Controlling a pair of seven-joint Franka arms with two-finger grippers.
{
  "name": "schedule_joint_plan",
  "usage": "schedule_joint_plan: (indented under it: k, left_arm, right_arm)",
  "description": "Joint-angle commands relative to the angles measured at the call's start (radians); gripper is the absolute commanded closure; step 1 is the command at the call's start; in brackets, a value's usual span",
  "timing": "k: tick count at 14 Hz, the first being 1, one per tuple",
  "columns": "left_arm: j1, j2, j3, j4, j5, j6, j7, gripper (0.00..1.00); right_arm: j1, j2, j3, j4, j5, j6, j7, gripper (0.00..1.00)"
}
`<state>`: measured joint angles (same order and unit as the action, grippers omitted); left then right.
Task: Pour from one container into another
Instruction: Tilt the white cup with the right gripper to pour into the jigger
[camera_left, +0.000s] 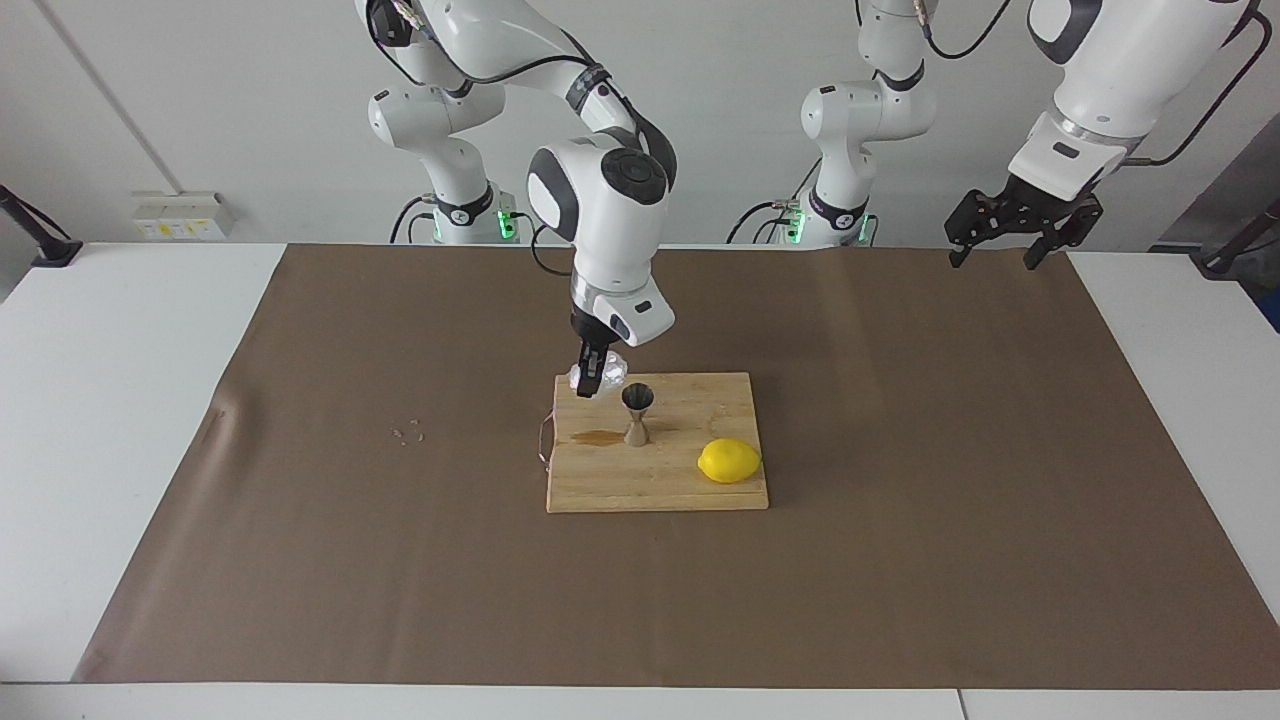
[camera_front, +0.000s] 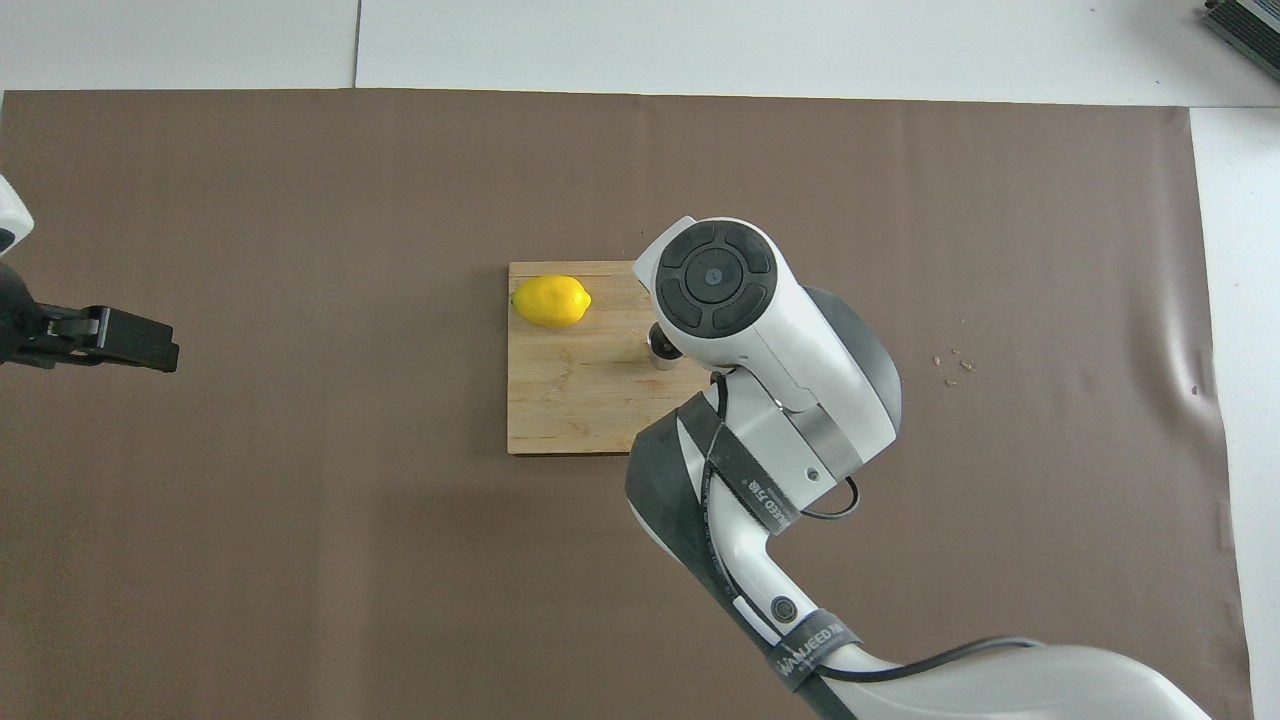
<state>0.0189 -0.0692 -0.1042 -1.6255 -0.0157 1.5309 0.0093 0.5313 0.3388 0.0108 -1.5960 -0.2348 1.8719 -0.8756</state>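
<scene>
From across the table, the right gripper (camera_left: 594, 380) pinches the small clear faceted glass cup (camera_left: 598, 378) in the air, tipped, over the corner of the light wooden cutting board (camera_left: 657, 480) nearest the right arm's base. Just beside it and lower stands the shiny steel hourglass jigger (camera_left: 637, 413), upright on the board (a brownish wet patch (camera_left: 598, 436) lies by its foot). A yellow lemon (camera_left: 729, 460) sits past the jigger. The left gripper (camera_left: 1005, 240) waits with fingers spread, over the brown mat's (camera_left: 900, 560) edge.

From overhead, the right arm hides cup and gripper; only part of the jigger (camera_front: 659, 352) shows beneath its wrist. The lemon (camera_front: 550, 301) rests on the board (camera_front: 570, 400). The left gripper (camera_front: 150, 345) hangs well apart.
</scene>
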Motion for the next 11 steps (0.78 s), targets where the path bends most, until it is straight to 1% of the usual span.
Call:
schedule_joint_plan:
  k: [1, 3, 6, 9, 11]
  left_arm:
    - [0.013, -0.031, -0.006, -0.030, -0.013, -0.003, -0.005, 0.00]
    - [0.013, -0.031, -0.006, -0.031, -0.013, -0.003, -0.005, 0.00]
    - [0.013, -0.031, -0.005, -0.031, -0.013, -0.003, -0.005, 0.00]
    - [0.013, -0.031, -0.006, -0.030, -0.013, -0.003, -0.005, 0.00]
    - [0.013, -0.031, -0.006, -0.030, -0.013, -0.003, -0.005, 0.00]
  right_arm:
    - [0.003, 0.042, 0.018, 0.065, -0.049, -0.043, -0.008, 0.66]
    - [0.004, 0.057, 0.026, 0.076, -0.070, -0.043, -0.009, 0.66]
    - [0.003, 0.091, 0.061, 0.119, -0.127, -0.072, -0.011, 0.66]
    - [0.003, 0.094, 0.061, 0.119, -0.144, -0.063, -0.028, 0.66]
    - [0.003, 0.098, 0.063, 0.120, -0.178, -0.056, -0.029, 0.66]
